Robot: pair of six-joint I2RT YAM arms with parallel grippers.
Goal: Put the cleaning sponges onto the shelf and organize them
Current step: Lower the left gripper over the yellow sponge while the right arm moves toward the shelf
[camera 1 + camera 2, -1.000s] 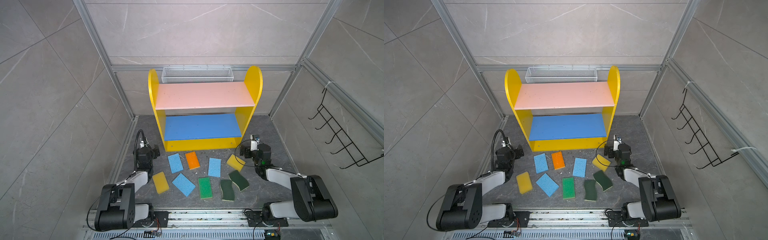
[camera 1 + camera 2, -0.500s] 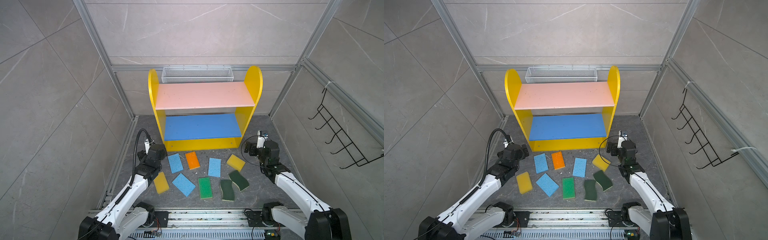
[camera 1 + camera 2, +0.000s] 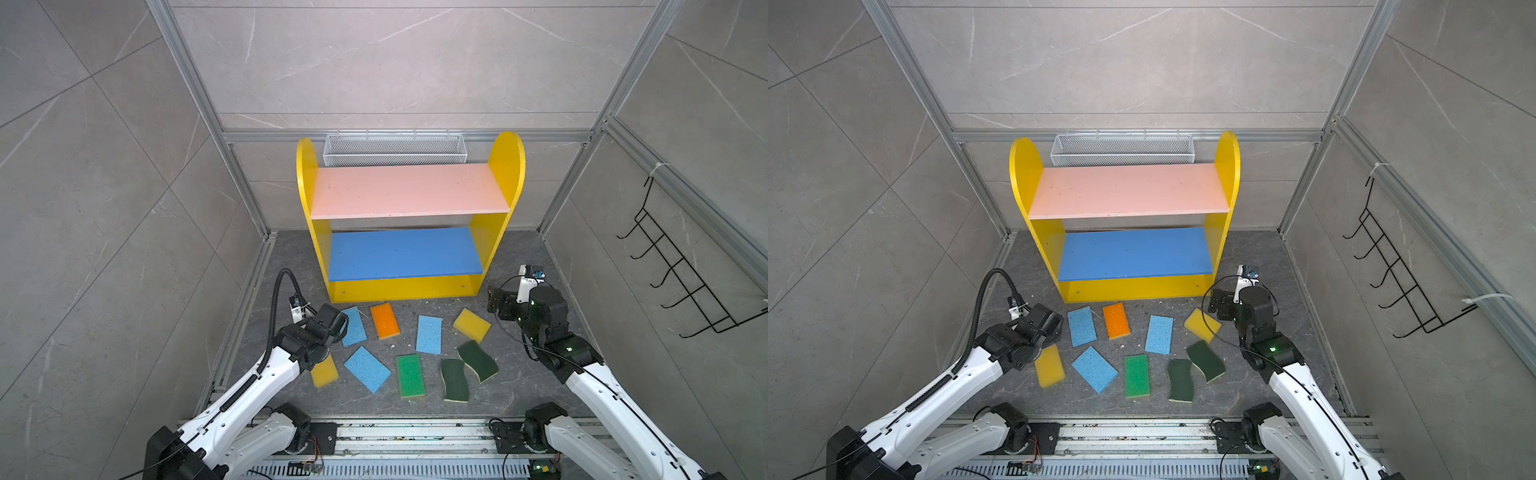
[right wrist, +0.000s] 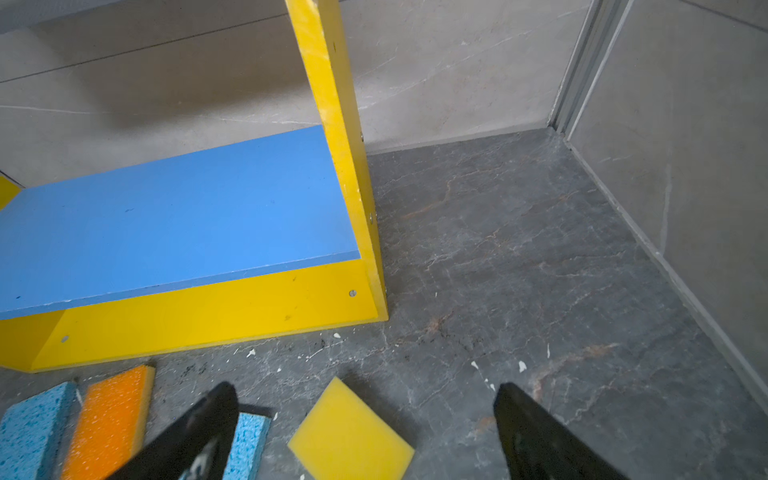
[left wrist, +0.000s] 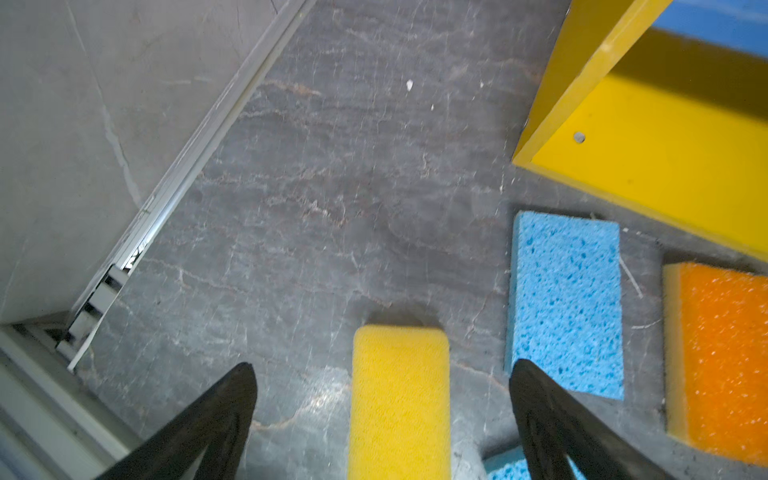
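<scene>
The yellow shelf (image 3: 409, 191) stands at the back with its pink and blue boards bare. Several cleaning sponges lie on the dark floor in front of it: three light blue (image 3: 353, 326), one orange (image 3: 385, 320), one green (image 3: 410, 375), two dark green scourers (image 3: 454, 380) and two yellow. My left gripper (image 5: 380, 365) hangs open above the left yellow sponge (image 5: 400, 403), which shows between its fingers. My right gripper (image 4: 363, 385) is open above the right yellow sponge (image 4: 351, 440), near the shelf's right front corner. Neither gripper holds anything.
A white wire mesh basket (image 3: 395, 149) hangs on the back wall behind the shelf. A black wire hook rack (image 3: 681, 282) is on the right wall. Aluminium frame rails (image 5: 183, 174) edge the floor on both sides.
Both arms have unfolded from their low tucked pose. The left gripper moved right over the left yellow sponge. The right gripper rose by the shelf's right corner. No sponge moved.
</scene>
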